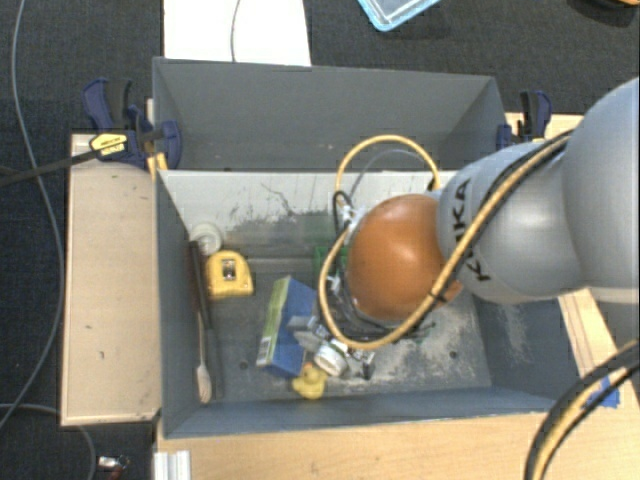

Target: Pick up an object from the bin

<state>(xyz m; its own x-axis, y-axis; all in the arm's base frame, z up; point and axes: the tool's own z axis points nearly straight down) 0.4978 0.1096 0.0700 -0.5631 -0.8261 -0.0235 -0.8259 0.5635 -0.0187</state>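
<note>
Gripper [335, 354], open or shut untellable, hangs over flat blue packet [293, 330] beside yellow lump [309, 384].

Premises presented as a robotics lab: industrial arm [560, 228] over grey metal bin [320, 108], cables [40, 168] crossing dark carpet [100, 18].

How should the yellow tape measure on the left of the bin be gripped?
I'd come straight down on the yellow tape measure, closing across its near and far edges: it lies flat with room there, while the long stick crowds its left side.
</note>
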